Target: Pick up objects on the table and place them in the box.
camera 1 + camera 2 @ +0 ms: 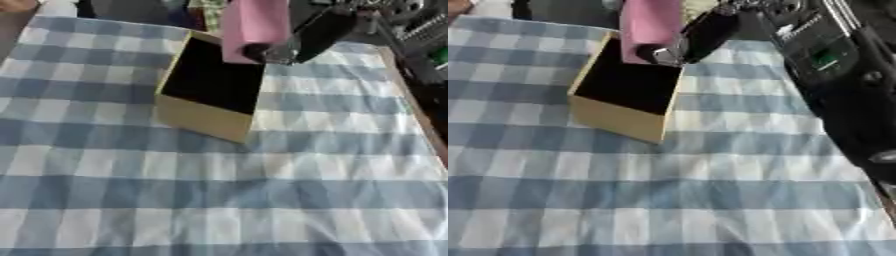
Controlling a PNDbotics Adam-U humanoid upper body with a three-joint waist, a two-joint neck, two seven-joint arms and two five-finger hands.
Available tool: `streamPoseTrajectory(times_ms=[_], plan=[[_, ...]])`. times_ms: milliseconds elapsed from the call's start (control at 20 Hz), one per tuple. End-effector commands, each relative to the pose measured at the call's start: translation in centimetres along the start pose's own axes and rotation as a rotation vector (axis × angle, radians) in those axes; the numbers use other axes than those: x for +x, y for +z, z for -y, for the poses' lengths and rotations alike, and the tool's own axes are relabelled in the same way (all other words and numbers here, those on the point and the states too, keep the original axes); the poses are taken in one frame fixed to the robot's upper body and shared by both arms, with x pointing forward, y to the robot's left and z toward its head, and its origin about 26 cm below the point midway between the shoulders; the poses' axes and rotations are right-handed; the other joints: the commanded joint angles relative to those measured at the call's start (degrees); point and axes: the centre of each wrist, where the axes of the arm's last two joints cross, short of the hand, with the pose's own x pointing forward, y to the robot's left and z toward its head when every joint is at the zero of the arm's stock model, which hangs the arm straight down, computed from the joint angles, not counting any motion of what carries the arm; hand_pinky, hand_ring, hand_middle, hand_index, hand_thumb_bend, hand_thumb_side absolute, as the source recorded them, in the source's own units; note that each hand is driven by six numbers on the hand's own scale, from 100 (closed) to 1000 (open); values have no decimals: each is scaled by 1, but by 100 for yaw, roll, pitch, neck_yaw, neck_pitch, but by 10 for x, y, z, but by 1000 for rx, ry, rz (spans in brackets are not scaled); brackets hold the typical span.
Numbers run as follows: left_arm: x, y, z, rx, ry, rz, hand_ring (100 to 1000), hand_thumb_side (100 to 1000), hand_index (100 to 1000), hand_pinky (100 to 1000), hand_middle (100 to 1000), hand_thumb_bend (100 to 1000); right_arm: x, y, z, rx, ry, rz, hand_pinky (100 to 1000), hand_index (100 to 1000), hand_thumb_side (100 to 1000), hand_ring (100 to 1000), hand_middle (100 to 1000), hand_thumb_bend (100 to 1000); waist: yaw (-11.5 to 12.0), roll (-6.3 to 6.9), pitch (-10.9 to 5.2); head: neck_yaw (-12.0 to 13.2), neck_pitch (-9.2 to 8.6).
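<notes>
A tan cardboard box (203, 120) with a dark inside stands open on the blue and white checked cloth, at the far middle of the table. A tall pink object (254, 25) hangs upright over the box's far right corner. My right hand (284, 46) reaches in from the upper right, with its dark fingers curled round the pink object's lower end. The bottom of the pink object is well above the box rim; they do not touch. My left hand shows in neither view.
My right forearm (842, 80) fills the right side of the right eye view. The table's wooden right edge (422, 117) runs down the right. Dark clutter lies beyond the far edge, and a person's hand (13, 5) shows at the top left corner.
</notes>
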Motion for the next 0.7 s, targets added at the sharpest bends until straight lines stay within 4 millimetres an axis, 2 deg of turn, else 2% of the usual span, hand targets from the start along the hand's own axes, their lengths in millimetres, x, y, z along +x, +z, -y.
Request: streamPoseTrajectory(times_ms=[50, 350, 700], plan=[[6, -5, -1, 1, 16, 31, 581, 938, 762, 487, 616, 263, -16, -8, 1, -43, 8, -38, 765, 688, 368, 603, 521, 100, 18, 36, -78, -25, -51], [9, -7, 1, -5, 31, 39, 580, 939, 762, 486, 616, 261, -33, -29, -24, -36, -4, -79, 775, 686, 369, 624, 522, 100, 94, 37, -28, -90, -63], [10, -8, 2, -2, 45, 45, 580, 939, 762, 486, 616, 260, -44, -38, -53, -2, -27, -93, 789, 689, 367, 645, 525, 100, 176, 22, 36, -144, -105]])
